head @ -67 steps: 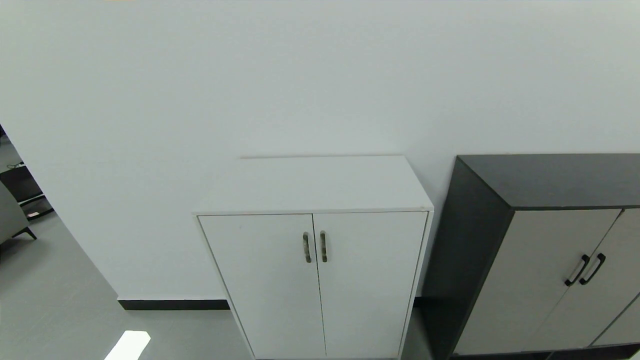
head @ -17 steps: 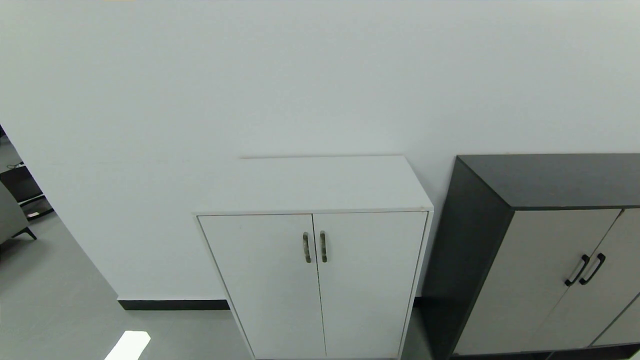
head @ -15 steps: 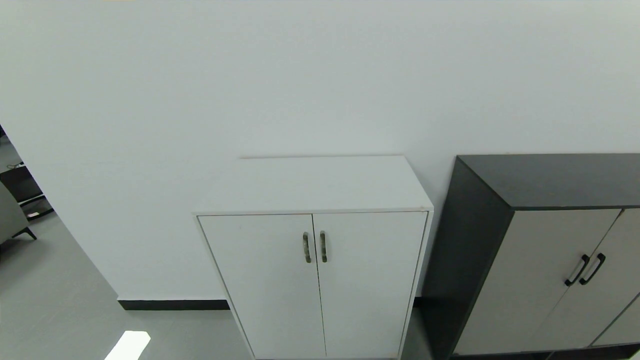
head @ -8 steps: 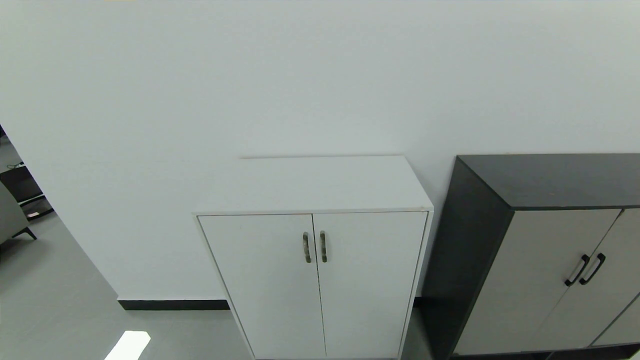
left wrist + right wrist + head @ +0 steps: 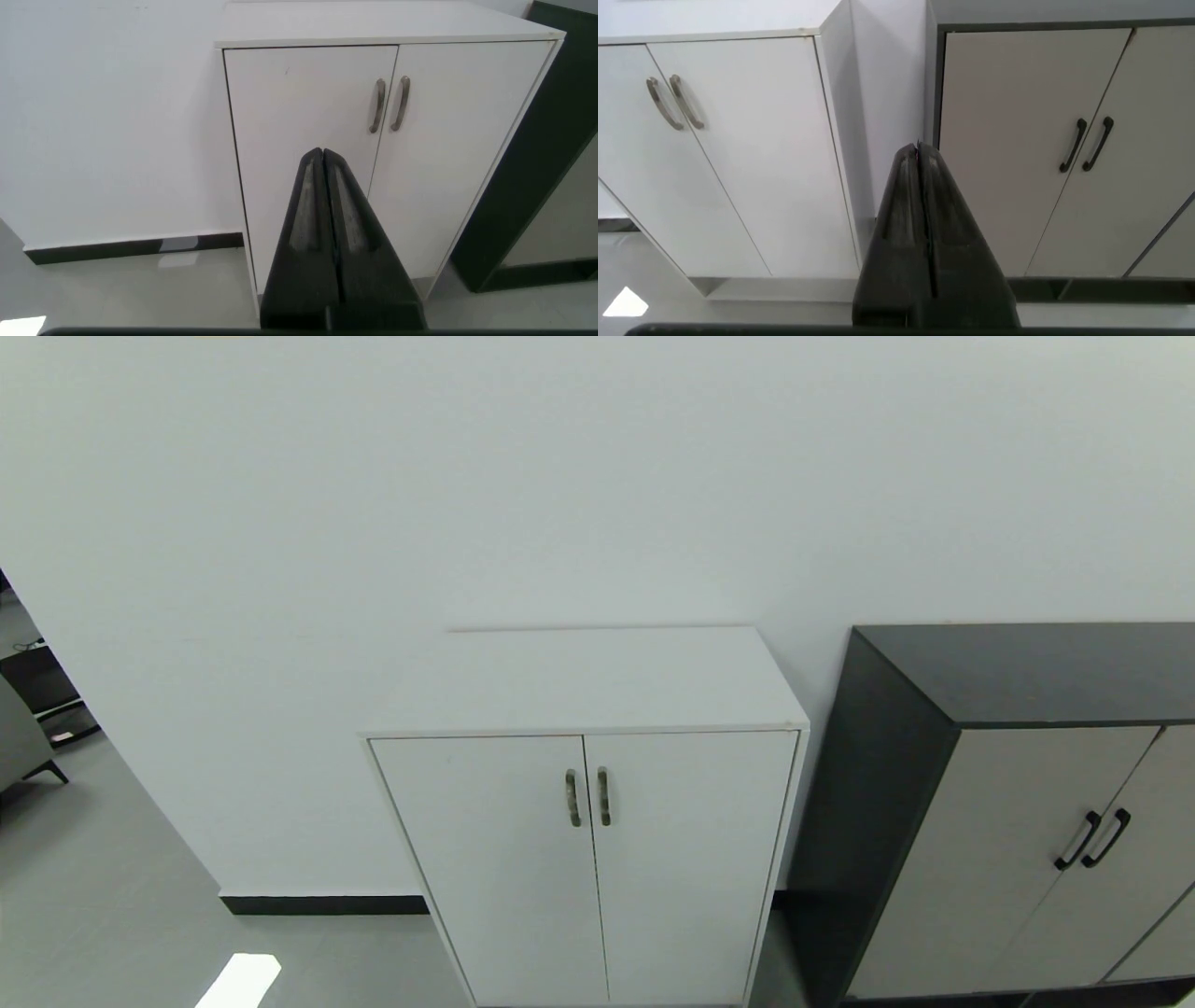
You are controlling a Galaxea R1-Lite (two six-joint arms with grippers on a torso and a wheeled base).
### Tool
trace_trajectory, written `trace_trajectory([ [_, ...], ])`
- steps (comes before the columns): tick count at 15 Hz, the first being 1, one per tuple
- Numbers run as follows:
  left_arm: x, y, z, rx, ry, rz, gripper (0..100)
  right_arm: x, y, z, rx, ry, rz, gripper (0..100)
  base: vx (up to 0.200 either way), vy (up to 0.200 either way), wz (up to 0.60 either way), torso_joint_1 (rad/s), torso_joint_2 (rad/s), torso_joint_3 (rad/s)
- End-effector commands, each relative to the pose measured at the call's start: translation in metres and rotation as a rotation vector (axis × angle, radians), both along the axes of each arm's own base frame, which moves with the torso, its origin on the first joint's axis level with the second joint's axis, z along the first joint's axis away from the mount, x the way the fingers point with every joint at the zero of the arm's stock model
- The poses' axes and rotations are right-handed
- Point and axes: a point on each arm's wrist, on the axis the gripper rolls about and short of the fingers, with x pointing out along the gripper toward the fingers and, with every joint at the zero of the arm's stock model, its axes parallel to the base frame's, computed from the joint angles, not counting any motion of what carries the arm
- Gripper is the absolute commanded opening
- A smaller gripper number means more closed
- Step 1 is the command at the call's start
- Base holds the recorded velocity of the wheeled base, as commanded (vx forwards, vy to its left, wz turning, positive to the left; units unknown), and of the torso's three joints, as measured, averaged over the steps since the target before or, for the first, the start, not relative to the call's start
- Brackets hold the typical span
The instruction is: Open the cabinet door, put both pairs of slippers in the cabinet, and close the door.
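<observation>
A white two-door cabinet stands against the wall, both doors closed, with two metal handles side by side at the centre seam. In the left wrist view my left gripper is shut with nothing in it, held some way in front of the cabinet, below its handles. In the right wrist view my right gripper is shut and empty, in line with the gap between the white cabinet and the grey one.
A black-framed cabinet with grey doors and black handles stands right of the white one, also seen as grey doors. Grey floor lies open to the left, with a chair at the far left edge.
</observation>
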Motion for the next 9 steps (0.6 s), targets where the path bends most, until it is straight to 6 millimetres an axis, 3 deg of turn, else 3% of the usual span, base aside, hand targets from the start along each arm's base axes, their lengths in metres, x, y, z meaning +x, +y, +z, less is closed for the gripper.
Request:
trace_trajectory([
  [1,0.0001,0.0000,0.0000,0.001,0.001,0.000,0,0.0000,0.0000,0.0000,0.000,-0.001,0.000,0,0.000,0.000,0.00,0.000,0.00,0.000],
  [9,0.0001,0.0000,0.0000,-0.001,0.001,0.000,0,0.0000,0.0000,0.0000,0.000,-0.001,0.000,0,0.000,0.000,0.00,0.000,0.00,0.000],
])
